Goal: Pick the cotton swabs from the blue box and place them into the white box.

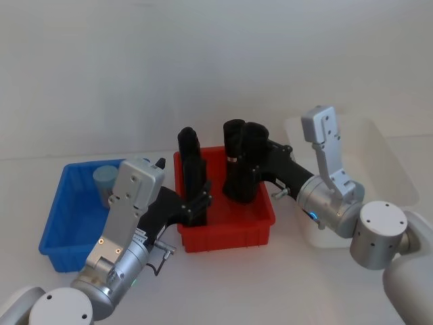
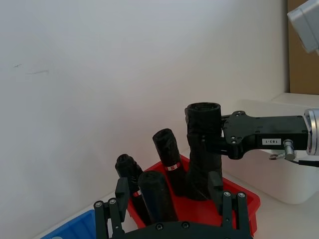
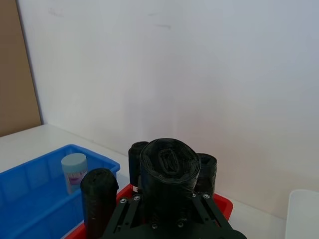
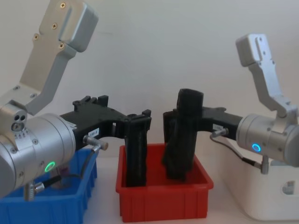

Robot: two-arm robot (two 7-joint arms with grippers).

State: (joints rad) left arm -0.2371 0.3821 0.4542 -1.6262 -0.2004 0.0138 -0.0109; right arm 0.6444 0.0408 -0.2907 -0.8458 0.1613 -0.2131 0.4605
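White table, cotton swabs half-hidden by left claw

A small white sticker on the right gripper body carries digits, roughly "103-1"; too small to confirm.

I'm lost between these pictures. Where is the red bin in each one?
Head view: the red bin sits low at centre, between the blue box and the white box.
Chest view: the red bin is at bottom centre, seen from the side.
Left wrist view: the red bin lies just beyond the left gripper.
Right wrist view: the red bin lies beneath the right gripper.
Shared landmark: the blue box, always right beside the bin.
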